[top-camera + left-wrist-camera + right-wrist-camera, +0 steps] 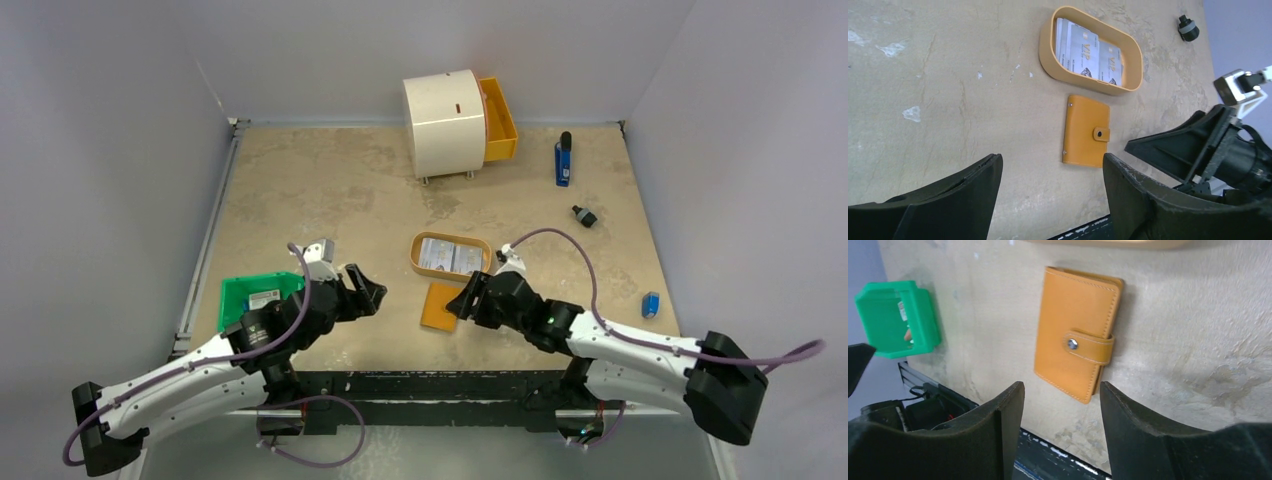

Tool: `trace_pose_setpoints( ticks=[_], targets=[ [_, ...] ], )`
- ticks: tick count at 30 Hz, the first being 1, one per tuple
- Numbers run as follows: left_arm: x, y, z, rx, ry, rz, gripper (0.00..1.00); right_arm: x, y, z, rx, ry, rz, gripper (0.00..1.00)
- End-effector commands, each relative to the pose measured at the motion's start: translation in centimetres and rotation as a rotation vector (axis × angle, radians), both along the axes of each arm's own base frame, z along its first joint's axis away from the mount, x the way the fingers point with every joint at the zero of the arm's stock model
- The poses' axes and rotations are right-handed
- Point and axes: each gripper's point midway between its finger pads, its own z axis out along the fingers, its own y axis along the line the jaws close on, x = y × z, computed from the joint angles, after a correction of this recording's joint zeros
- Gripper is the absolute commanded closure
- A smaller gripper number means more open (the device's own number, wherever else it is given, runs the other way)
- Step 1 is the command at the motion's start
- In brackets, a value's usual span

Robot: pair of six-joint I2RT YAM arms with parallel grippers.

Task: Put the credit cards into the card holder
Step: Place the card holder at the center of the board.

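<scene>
1. The credit cards [449,256] lie flat, side by side, inside a tan oval tray [414,256] near the middle of the top view.
2. The card holder [440,306], an orange wallet with its snap strap fastened, lies flat on the table [330,190] just below the tray and apart from it.
3. The left gripper [366,290] is left of the wallet, its fingers spread. The left wrist view shows the wallet just beyond their tips.
4. The right gripper [462,300] is at the wallet's right edge, fingers also spread and empty. In its wrist view the wallet lies beyond the tips.
5. A green bin [255,297] sits at lower left, beside the left arm.
6. A white drum-shaped cabinet [445,122] stands at top centre, its orange drawer [498,118] pulled out.
</scene>
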Motion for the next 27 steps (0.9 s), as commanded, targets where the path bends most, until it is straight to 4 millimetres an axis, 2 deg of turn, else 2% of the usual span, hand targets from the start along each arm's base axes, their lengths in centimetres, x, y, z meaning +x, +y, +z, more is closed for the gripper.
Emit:
trace_pose_setpoints(
  ticks=[1,3,5,11,16,27],
  targets=[
    [0.8,1.1,3.0,-0.009,-0.073,0.051,0.27,0.9,-2.2,1.9,-0.119,-0.091,-0.004,0.4],
    [0.9,1.1,3.2,-0.006,-0.08,0.056,0.27,1.2,-2.9,2.2,-0.125,-0.104,-0.028,0.41],
    [1.1,1.0,3.3,-0.006,-0.081,0.055,0.27,1.4,-2.6,2.4,-0.089,-0.114,-0.031,0.43],
    [1.0,0.0,2.7,0.002,-0.056,0.025,0.3,1.8,-1.3,0.9,-0.024,-0.047,-0.024,0.44],
    [0.7,0.0,2.6,-0.014,-0.05,0.018,0.33,2.0,0.0,0.0,0.011,-0.015,0.007,0.45],
    [0.3,-0.1,1.8,-0.032,-0.027,0.014,0.34,2.1,1.1,-1.7,0.0,0.025,0.046,0.47]
  ],
)
